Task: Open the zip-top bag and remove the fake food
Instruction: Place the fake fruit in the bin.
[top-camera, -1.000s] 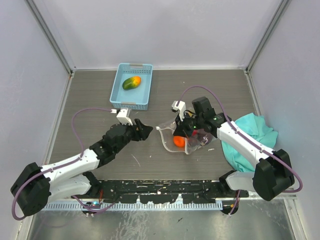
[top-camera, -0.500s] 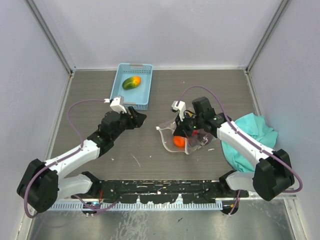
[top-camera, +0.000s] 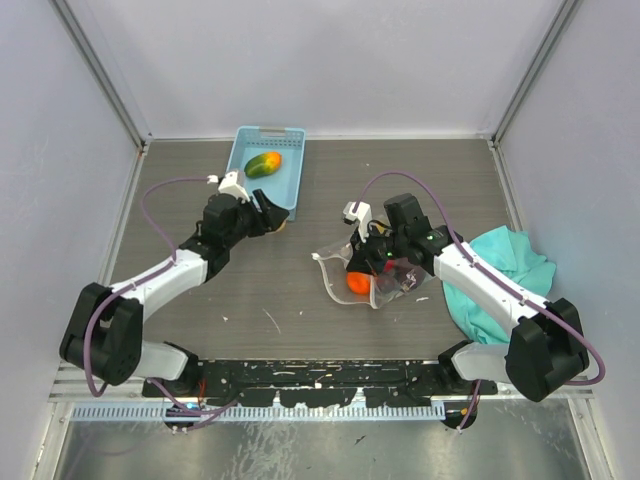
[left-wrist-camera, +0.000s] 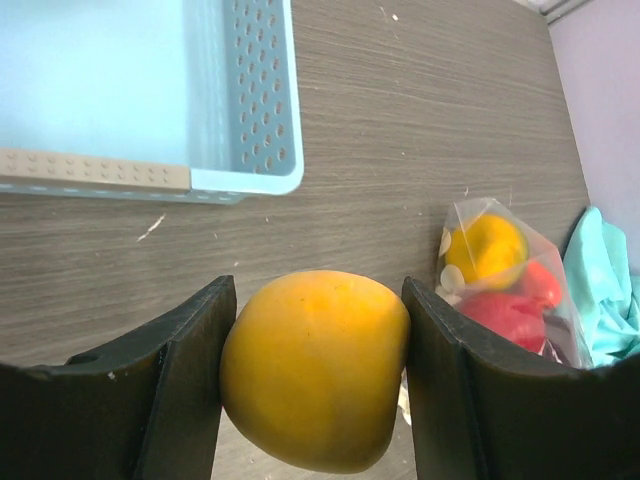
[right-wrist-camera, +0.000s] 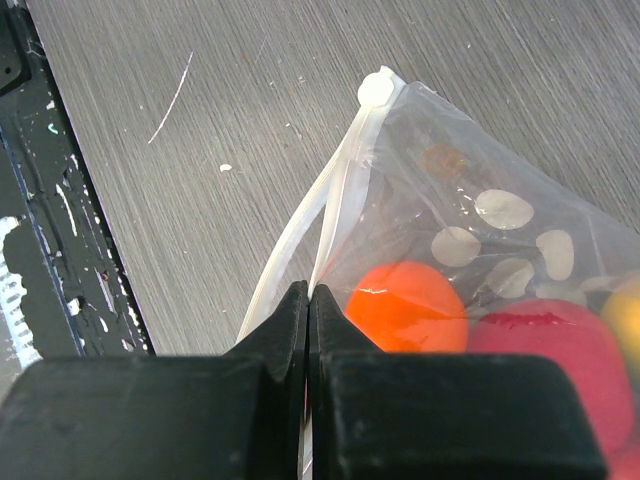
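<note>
Left gripper (top-camera: 267, 216) has swung from mid-table to near corner of light blue perforated plastic basket (left-wrist-camera: 262, 100), jaws spread around glossy yellow-orange plastic fruit (left-wrist-camera: 315, 370), gripping it. Right gripper (right-wrist-camera: 308, 300) unmoved, pinched shut on rim of clear white-dotted zip-top bag (right-wrist-camera: 480, 200); orange, red, yellow fake food (right-wrist-camera: 405, 305) inside, on grey wood-grain table (top-camera: 290, 295).

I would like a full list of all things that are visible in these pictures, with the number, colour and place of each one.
table: one, dark grey wood grain, under everything
basket: one, light blue, far side, left of centre
green-orange fruit: one, inside the basket
yellow-orange fruit: one, between the left gripper's fingers, near the basket's near right corner
bag: one, clear with white dots, middle of the table
fruits in the bag: at least three; orange, red, yellow
cloth: one, teal, right side
left gripper: black, shut on the yellow-orange fruit
right gripper: black, shut on the bag's rim
</note>
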